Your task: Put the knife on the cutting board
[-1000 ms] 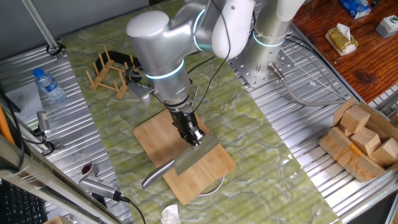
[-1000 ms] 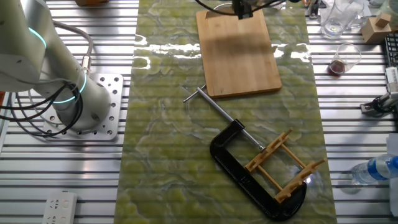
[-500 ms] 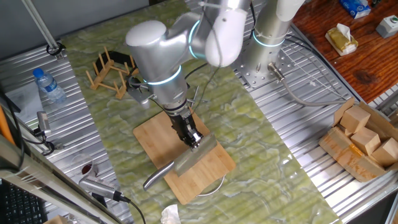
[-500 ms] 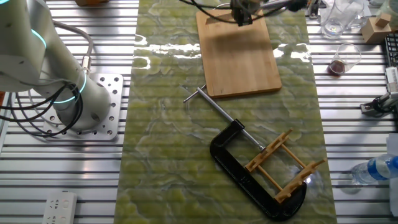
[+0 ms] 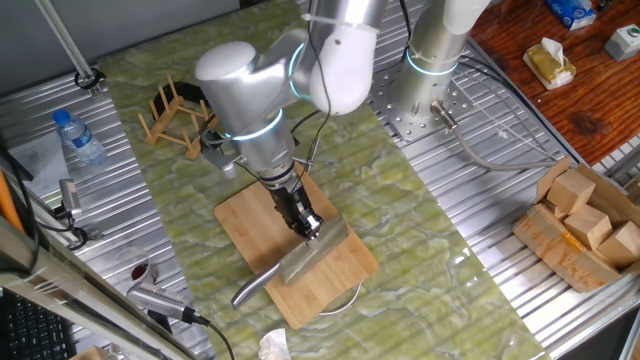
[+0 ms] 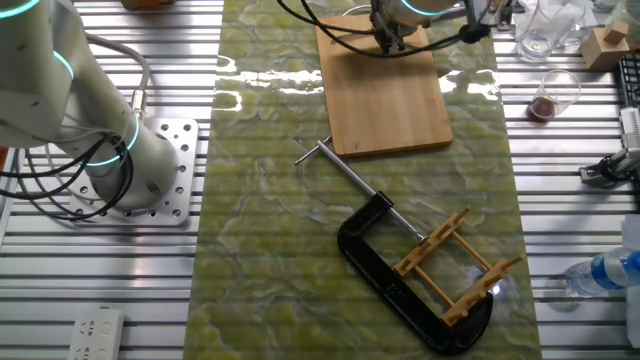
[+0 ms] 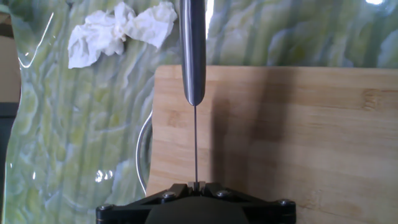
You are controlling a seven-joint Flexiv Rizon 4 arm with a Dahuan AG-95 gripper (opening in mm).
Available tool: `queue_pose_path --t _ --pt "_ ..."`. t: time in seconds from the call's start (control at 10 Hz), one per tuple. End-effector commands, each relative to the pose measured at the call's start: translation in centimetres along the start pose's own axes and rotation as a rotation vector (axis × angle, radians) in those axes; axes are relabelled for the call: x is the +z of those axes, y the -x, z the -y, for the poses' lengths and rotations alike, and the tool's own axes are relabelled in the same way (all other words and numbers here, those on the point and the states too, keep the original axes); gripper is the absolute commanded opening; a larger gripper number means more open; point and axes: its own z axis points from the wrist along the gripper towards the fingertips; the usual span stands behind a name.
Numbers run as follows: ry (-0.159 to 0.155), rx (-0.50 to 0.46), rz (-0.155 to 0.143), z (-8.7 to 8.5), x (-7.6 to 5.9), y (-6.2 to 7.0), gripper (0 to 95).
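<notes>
**Knife held over cutting board, fingers closed on blade**

The gripper [image 5: 311, 228] has its fingers closed tight on the spine of the knife [image 5: 300, 262], with no gap visible between them in the hand view. The knife is off the counter [image 5: 420, 230], held edge-down above the cutting board [image 5: 250, 220]. Its broad grey blade sits over the middle of the board, and its rounded silver handle [image 7: 193, 46] reaches past the board's edge. Whether the cutting edge touches the wood cannot be told.

The board lies flat on the green mat, close to one end of the counter. A crumpled white tissue [image 7: 121, 30] lies on the mat just beyond that end of the board. A black clamp [image 6: 410, 280] and a small wooden rack [image 6: 455, 265] lie together, towards the opposite end.
</notes>
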Motion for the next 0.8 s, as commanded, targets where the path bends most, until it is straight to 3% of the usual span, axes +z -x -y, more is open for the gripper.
queue_pose_path --t 0.1,0.3,0.6,0.8 --pt "0.008 0.007 -0.015 0.09 0.15 -0.13 0.0" --pt "0.055 0.020 -0.003 0.34 0.54 -0.25 0.0" --pt "0.085 0.036 0.006 0.42 0.67 -0.29 0.0" --pt "0.137 0.043 0.025 0.54 0.86 -0.29 0.0"
